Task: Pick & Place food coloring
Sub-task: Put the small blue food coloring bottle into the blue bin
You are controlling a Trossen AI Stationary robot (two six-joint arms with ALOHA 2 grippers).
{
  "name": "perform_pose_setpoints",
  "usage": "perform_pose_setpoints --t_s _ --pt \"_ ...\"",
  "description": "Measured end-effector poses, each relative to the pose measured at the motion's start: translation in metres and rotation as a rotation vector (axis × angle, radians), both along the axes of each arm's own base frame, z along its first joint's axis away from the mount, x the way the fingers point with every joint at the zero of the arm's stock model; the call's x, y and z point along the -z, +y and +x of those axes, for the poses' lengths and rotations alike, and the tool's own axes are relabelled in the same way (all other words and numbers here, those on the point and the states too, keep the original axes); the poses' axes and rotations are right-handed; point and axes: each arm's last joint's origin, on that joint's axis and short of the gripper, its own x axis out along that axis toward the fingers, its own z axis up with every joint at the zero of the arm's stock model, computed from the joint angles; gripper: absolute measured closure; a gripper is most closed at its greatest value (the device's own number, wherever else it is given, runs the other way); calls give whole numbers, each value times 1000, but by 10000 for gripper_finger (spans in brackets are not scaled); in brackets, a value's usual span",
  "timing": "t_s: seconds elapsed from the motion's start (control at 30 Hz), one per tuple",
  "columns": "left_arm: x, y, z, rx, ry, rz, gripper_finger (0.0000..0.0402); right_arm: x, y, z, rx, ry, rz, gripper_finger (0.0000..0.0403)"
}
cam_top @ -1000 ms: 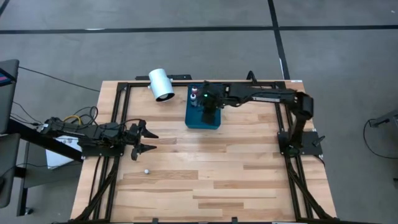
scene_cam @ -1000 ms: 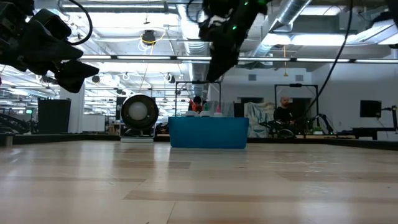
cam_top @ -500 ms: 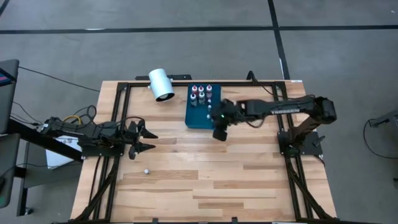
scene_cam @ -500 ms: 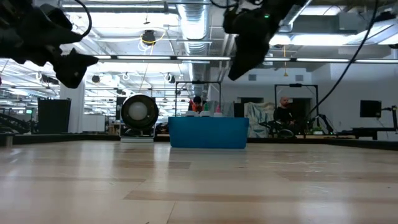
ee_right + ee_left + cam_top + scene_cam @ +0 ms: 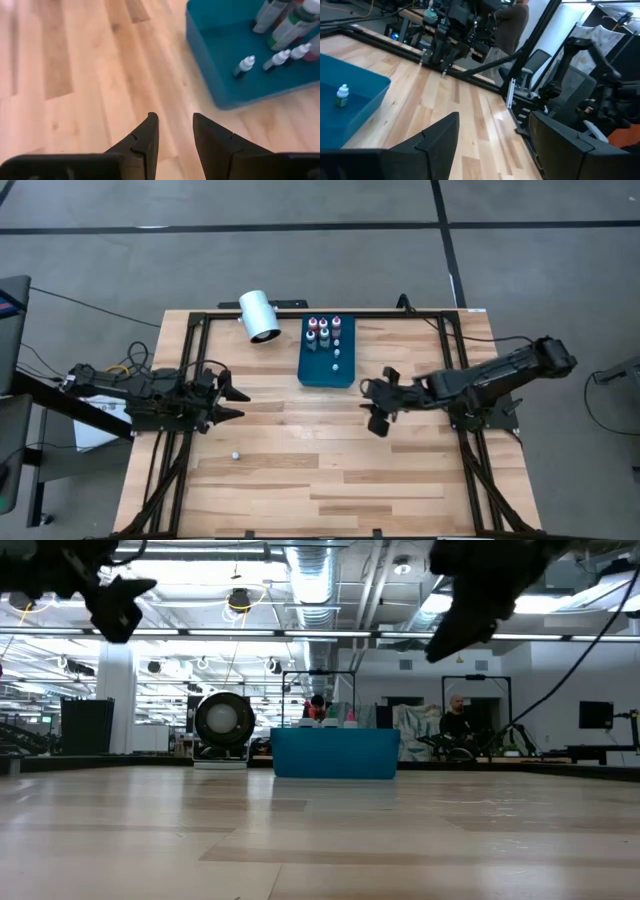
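1. While the tiny white-tipped food coloring bottles (image 5: 323,332) stood in the flat blue rectangular tray (image 5: 325,373), one lay loose on the pale wood plank table (image 5: 330,470).
2. Near the tray, the right gripper (image 5: 377,402) hung empty, dark jaws slightly parted.
3. At the table's left, the left gripper (image 5: 232,403) gaped wide, holding nothing.

Robotics lab: exposed ceiling ducts (image 5: 318,580), framed wooden workbench (image 5: 330,465).
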Motion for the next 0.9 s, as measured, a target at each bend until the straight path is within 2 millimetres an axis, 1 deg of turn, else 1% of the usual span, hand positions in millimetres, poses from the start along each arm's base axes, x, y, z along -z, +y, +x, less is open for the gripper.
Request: perform_pose_setpoints --t_s 0.1,0.23,0.43,0.6,0.7,0.8,0.9 --pt "-11 -2 4 10 13 9 168 1 4 -15 -9 -44 23 295" --pt "-24 -5 12 25 47 35 168 1 1 -39 -3 -85 54 295" --pt "-43 -11 29 47 176 56 168 2 -10 -78 14 -181 63 295" --pt "-60 -17 42 70 225 58 168 6 -18 -110 14 -288 92 295" --pt "-69 -22 46 88 265 30 168 9 -23 -128 24 -367 129 295" --pt "-76 -28 46 113 364 -35 168 11 -27 -144 25 -456 158 295" --pt "-80 -38 44 130 520 -121 168 13 -30 -156 23 -527 178 295"
